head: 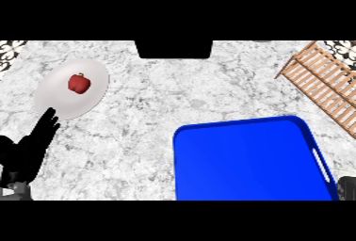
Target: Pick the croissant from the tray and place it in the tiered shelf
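Observation:
The blue tray (pixel 250 160) lies at the lower right, and nothing shows on its surface. No croissant is visible anywhere. The wooden tiered shelf (pixel 325 75) stands at the upper right, partly cut off by the view's edge. My left hand (pixel 26 150) rests open at the lower left, pointing up toward a white plate, and holds nothing. Only a dark sliver of my right hand (pixel 348 187) shows at the right edge, beside the tray's right handle.
A white plate (pixel 62 101) at the upper left carries a red bell pepper (pixel 79 83). A black object (pixel 173 48) sits at the top centre. Marble counter (pixel 139 141) stretches between the plate and the tray.

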Controlling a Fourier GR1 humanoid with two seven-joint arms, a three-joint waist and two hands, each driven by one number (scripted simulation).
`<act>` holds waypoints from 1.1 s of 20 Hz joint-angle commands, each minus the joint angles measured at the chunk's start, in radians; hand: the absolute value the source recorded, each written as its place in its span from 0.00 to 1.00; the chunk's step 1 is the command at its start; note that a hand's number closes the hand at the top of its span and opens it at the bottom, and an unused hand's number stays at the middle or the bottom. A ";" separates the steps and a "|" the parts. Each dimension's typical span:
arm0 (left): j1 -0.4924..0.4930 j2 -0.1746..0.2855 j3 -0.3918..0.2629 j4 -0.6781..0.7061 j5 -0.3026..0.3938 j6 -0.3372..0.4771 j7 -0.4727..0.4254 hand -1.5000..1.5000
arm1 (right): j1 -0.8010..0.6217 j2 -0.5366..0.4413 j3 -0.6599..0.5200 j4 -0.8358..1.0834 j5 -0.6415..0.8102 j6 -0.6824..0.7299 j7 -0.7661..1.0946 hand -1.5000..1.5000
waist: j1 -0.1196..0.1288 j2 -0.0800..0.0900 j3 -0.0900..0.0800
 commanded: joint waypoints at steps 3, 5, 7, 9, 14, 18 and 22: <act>0.034 -0.022 -0.011 -0.049 -0.008 0.006 0.015 0.50 | 0.006 -0.132 -0.060 0.119 0.005 0.016 -0.008 1.00 | 0.003 0.001 0.001; -0.008 -0.030 -0.017 0.029 -0.042 0.019 -0.039 0.50 | 0.071 -0.142 -0.076 0.119 -0.003 -0.015 -0.039 1.00 | -0.004 0.002 0.001; -0.030 -0.007 0.014 -0.008 -0.002 0.005 0.026 0.50 | 0.085 -0.151 -0.062 0.185 0.007 -0.084 -0.048 1.00 | 0.003 0.003 0.001; -0.046 -0.036 -0.015 0.000 -0.036 0.030 0.018 0.50 | 0.099 -0.164 -0.094 0.212 -0.012 -0.118 -0.052 1.00 | 0.001 0.003 0.001; -0.035 0.007 0.013 -0.074 -0.008 -0.001 0.091 0.50 | 0.145 -0.192 -0.155 0.290 -0.057 -0.253 -0.096 1.00 | 0.004 0.003 0.002; 0.036 -0.028 0.000 -0.092 -0.023 -0.002 0.036 0.50 | 0.182 -0.210 -0.191 0.359 -0.102 -0.313 -0.107 1.00 | 0.004 0.002 0.001; -0.010 -0.013 0.003 -0.044 -0.018 -0.024 0.047 0.50 | 0.166 -0.246 -0.256 0.502 -0.069 -0.502 -0.083 1.00 | 0.013 0.008 0.002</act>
